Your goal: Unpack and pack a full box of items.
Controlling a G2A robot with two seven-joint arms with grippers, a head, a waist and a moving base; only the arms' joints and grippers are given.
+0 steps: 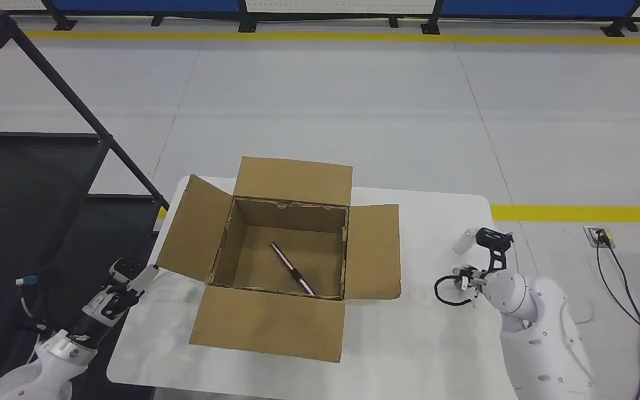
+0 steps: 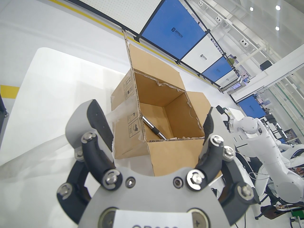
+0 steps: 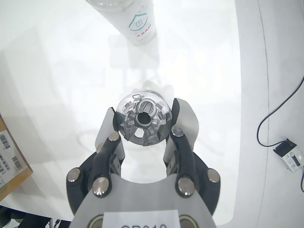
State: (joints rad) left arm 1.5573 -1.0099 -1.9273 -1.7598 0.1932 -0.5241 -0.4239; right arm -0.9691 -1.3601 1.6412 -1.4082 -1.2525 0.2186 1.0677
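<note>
We see the box (image 1: 270, 325) open in the middle of the table (image 1: 430, 340), flaps spread so we can reach in — one pen (image 1: 292, 268) lies inside. Our right gripper (image 3: 145, 112) squeezes a round metal part (image 3: 144, 125) near the white bottle (image 3: 133, 20). Our left gripper (image 2: 153, 116) hangs wide open, holding nothing.

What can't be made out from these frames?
- Round metal part: underside, and whether it touches the table, right wrist view; its own face and the right gripper jaws cover it.
- Bottle: one end cut off by the picture edge, right wrist view; too small in top view.
- Box floor by the near wall: top view, wall hides it.
- Pen: one end behind the box wall, left wrist view.
</note>
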